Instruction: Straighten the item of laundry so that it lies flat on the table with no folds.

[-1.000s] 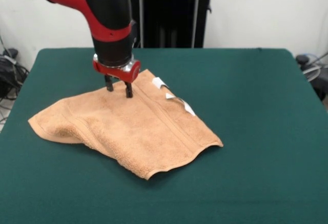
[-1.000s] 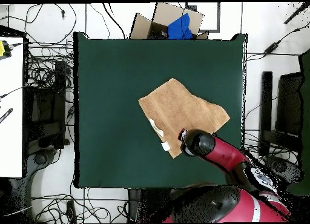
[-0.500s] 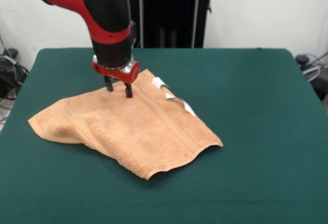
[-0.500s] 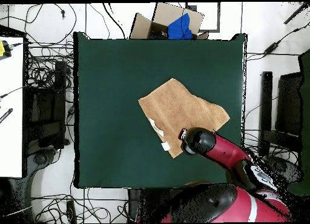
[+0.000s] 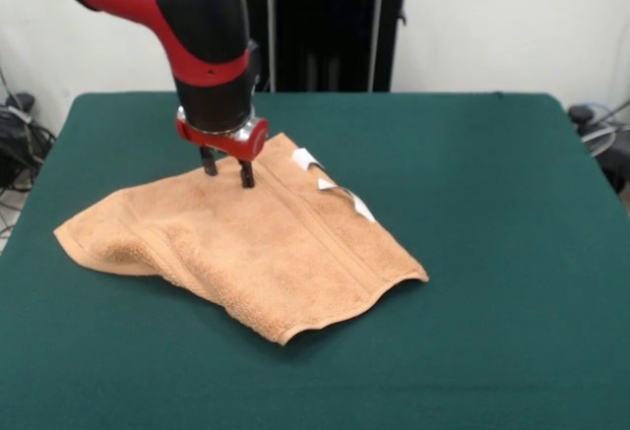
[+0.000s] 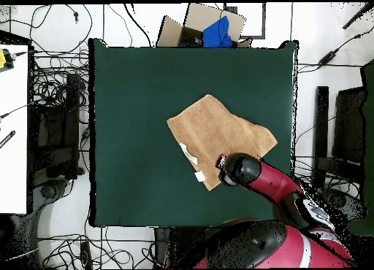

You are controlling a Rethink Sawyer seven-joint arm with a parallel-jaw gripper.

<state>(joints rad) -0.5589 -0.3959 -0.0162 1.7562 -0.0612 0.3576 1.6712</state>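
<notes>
Over the last second the only change is in the arm: in the front view its upper body sits slightly further toward the picture's left and a touch lower than before, and the red wrist ring stays at almost the same height above the towel. In the overhead view the arm's wrist end lies in almost the same place, while the shoulder mass at the bottom edge sits further left.

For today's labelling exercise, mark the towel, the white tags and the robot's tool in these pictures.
towel [image 5: 266, 248]: front view, middle of the terry surface.
white tags [image 5: 306, 158]: front view, the tag further from the camera, on the towel's edge.
tool [image 5: 225, 167]: front view, midway between its two dark tips, just above the towel.
</notes>
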